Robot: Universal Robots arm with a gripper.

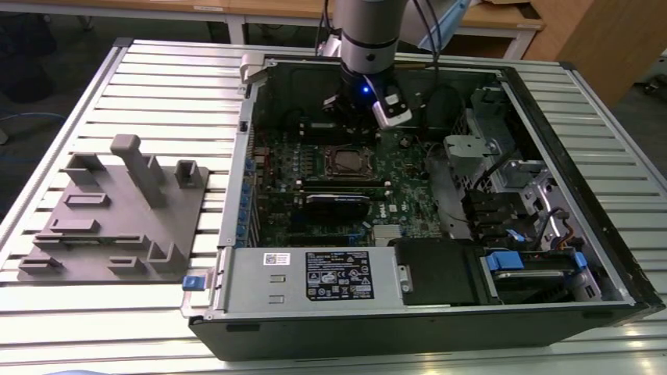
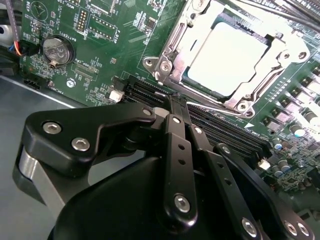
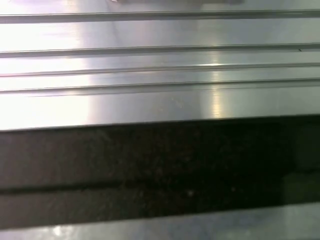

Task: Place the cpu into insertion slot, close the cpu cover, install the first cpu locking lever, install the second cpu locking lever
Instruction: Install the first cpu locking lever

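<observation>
Gleaming silver, the cpu (image 2: pixel 235 57) lies within the cpu cover (image 2: pixel 176 46)

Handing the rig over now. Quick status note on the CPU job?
gripper: fingers shut, nothing held, hovering over the motherboard near the insertion slot.
cpu: seated in the insertion slot.
cpu cover: down over the cpu.
Done: cpu placed, cover closed.
Left: the locking levers. I can't tell from these views whether either is latched, so check both.
</observation>
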